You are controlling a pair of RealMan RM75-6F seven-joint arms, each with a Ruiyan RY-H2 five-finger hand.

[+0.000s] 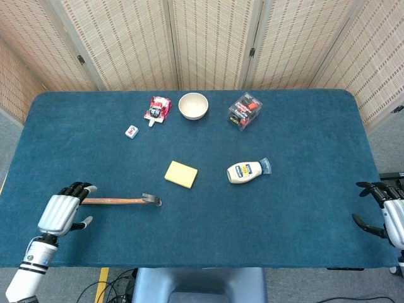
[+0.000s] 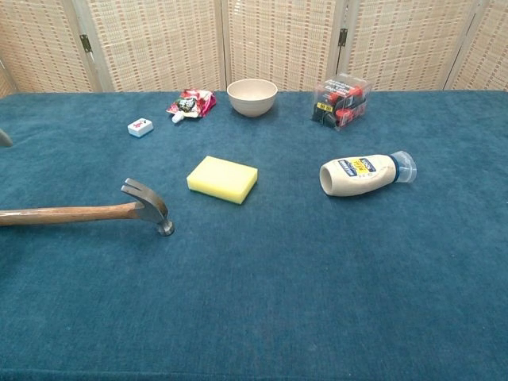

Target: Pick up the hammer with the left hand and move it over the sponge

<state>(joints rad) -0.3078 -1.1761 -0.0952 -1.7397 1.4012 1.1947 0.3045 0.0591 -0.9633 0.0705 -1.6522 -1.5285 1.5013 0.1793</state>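
Note:
A hammer (image 1: pixel 120 201) with a wooden handle and steel head lies flat on the blue table, head toward the middle; the chest view shows it (image 2: pixel 95 211) at the left edge. The yellow sponge (image 1: pixel 181 174) rests right of and beyond the head, also seen in the chest view (image 2: pixel 222 178). My left hand (image 1: pixel 63 211) is over the table at the handle's free end, fingers apart and curled slightly, holding nothing. My right hand (image 1: pixel 386 218) waits off the table's right edge, fingers spread and empty.
A mayonnaise bottle (image 1: pixel 247 170) lies on its side right of the sponge. Along the far side stand a cream bowl (image 1: pixel 193 105), a red snack packet (image 1: pixel 157 108), a clear box (image 1: pixel 245 111) and a small white tile (image 1: pixel 131 131). Folding screens stand behind the table.

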